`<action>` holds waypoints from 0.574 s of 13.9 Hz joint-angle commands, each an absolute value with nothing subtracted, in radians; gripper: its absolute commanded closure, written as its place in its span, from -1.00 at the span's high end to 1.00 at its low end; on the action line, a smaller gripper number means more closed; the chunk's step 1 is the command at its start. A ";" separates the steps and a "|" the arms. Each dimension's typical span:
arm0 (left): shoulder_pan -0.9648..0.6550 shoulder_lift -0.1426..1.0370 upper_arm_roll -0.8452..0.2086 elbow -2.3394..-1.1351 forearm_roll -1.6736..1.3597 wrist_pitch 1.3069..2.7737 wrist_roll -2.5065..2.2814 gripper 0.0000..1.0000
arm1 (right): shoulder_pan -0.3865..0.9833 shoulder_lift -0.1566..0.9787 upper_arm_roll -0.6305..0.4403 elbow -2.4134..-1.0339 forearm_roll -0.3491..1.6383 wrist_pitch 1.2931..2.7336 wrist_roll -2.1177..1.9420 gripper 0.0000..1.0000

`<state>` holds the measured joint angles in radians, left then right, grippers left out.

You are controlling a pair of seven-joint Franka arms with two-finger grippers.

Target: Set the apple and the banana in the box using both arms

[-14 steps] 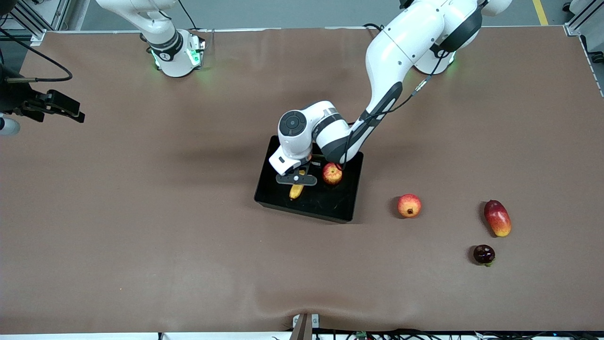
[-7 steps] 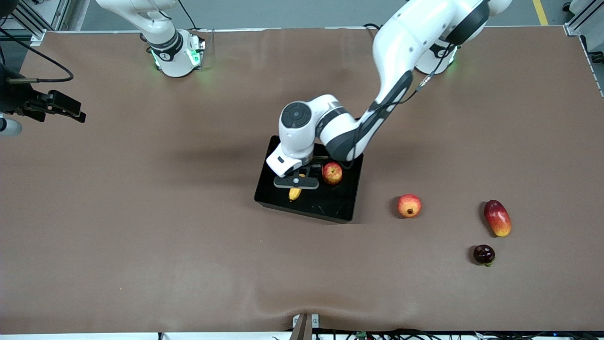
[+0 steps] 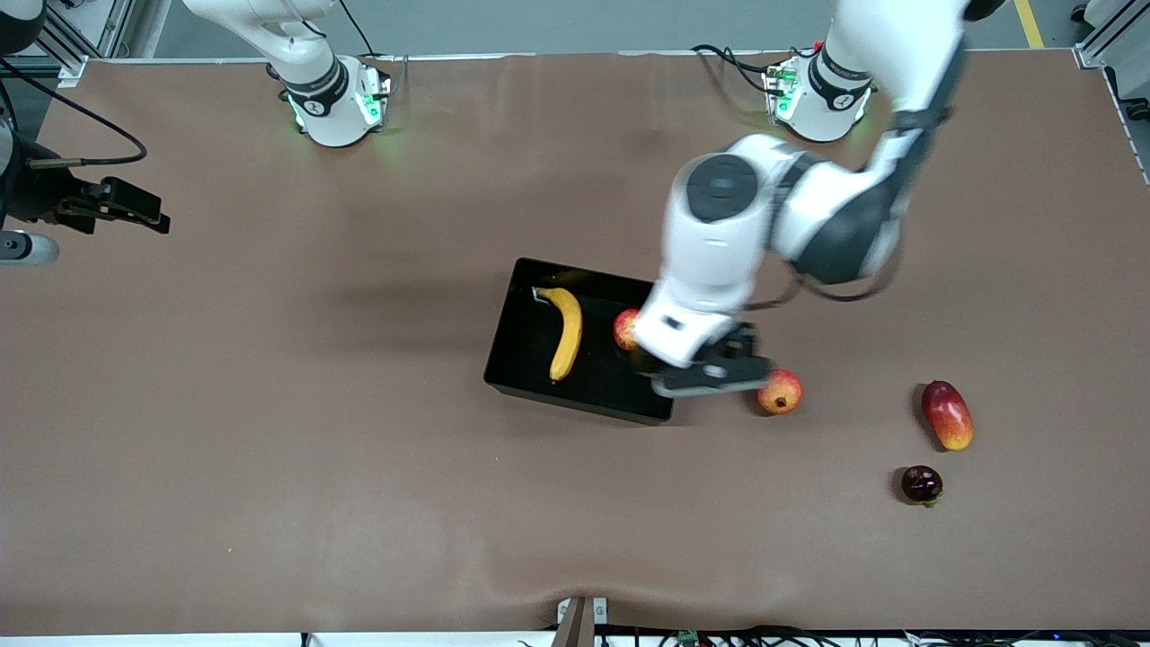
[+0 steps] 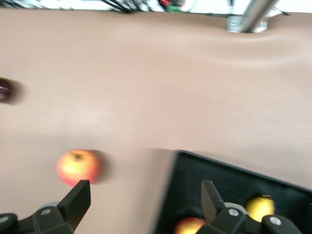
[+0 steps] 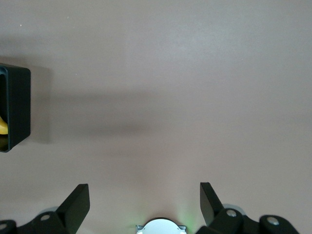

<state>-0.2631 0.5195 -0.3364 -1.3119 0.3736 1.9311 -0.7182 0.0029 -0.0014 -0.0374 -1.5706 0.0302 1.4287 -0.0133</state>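
Observation:
The black box sits mid-table. The yellow banana lies in it, and the red-yellow apple lies in it beside the banana, partly hidden by my left wrist. My left gripper is open and empty, up over the box's wall at the left arm's end. The left wrist view shows its gripper over that wall, with the apple and a banana tip in the box. My right gripper is open and waits over the right arm's end of the table; the right wrist view shows it open above bare table.
A round red-orange fruit with a crown nub lies beside the box toward the left arm's end, close under my left gripper; it also shows in the left wrist view. A mango and a dark round fruit lie toward the left arm's end.
My left gripper has lifted off the banana and swung toward the left arm's end, past the apple. The banana now lies uncovered in the box. The right arm has hardly moved.

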 commanded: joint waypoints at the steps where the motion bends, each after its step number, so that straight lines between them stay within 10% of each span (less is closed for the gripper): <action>1: -0.134 0.433 -0.347 -1.361 0.261 1.881 -0.625 1.00 | -0.046 -0.043 -0.029 -1.591 0.029 1.424 -0.072 1.00; 8: 0.020 0.282 -0.341 -1.359 0.235 1.672 -0.354 1.00 | -0.051 -0.049 -0.029 -1.592 0.029 1.417 -0.083 1.00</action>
